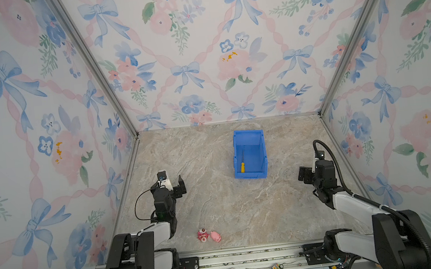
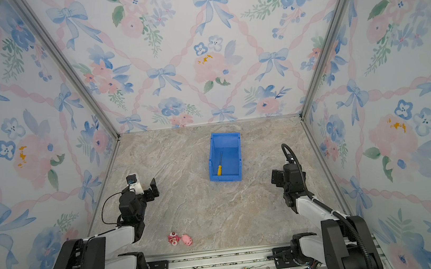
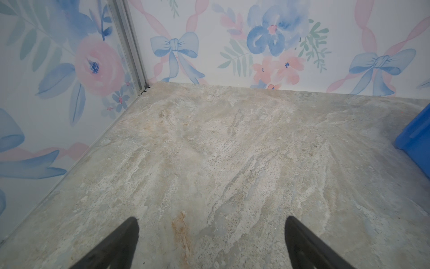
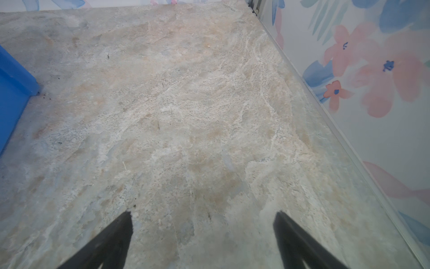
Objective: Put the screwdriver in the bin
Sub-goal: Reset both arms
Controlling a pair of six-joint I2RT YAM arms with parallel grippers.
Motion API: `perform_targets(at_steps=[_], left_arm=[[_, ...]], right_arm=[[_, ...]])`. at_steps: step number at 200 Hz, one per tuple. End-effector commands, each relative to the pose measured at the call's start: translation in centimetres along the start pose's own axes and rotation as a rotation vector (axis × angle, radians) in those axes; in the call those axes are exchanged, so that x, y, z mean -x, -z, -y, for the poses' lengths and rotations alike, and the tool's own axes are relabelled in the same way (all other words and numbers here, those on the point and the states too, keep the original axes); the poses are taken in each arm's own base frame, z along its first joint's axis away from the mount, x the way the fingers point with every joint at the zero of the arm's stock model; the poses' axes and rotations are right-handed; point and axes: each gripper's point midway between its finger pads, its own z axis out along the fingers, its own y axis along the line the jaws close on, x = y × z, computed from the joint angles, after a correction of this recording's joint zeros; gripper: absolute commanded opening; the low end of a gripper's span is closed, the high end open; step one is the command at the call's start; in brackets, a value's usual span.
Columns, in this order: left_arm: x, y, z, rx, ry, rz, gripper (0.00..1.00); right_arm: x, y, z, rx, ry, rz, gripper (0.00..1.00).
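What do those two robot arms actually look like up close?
Both arms have black joints and white link shells. The right arm carries a ribbed black hose; the left arm has a thin looped black cable. Each ends in tapered black fingers.

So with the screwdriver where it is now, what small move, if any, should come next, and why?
Probably none beyond parking the arms. The screwdriver lies flat inside the bin, handle toward the low front lip. The left gripper and right gripper are both open and empty, standing off to either side of the bin over bare table. The task looks done.
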Motion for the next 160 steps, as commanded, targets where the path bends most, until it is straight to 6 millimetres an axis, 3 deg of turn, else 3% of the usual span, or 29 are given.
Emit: perform_targets(at_steps=[1, 43, 96, 120, 131, 160], left_arm=[[2.4, -0.9, 0.4, -0.025, -0.012, 0.087, 0.98], [0.5, -1.9, -0.2, -0.013, 0.007, 0.094, 0.98], [0.5, -2.4, 1.3, -0.106, -0.026, 0.088, 0.98], [0.4, -2.9, 1.0, -0.089, -0.021, 0.068, 0.98], [0.4, -2.9, 1.0, -0.090, -0.022, 0.068, 0.98], [0.3, -2.9, 1.1, -0.094, -0.022, 0.065, 0.98]], right_arm=[[3.5, -0.8, -0.3, 0.006, -0.024, 0.103, 0.97], [4.5, -2.3, -0.3, -0.016, -0.055, 0.119, 0.97], [5.4, -3.3, -1.4, 0.024, -0.024, 0.144, 0.97], [5.3, -4.2, -2.3, 0.042, 0.012, 0.167, 0.97], [5.3, -4.3, -3.0, 0.036, 0.050, 0.157, 0.97], [4.9, -3.7, -2.6, 0.050, 0.028, 0.212, 0.97]])
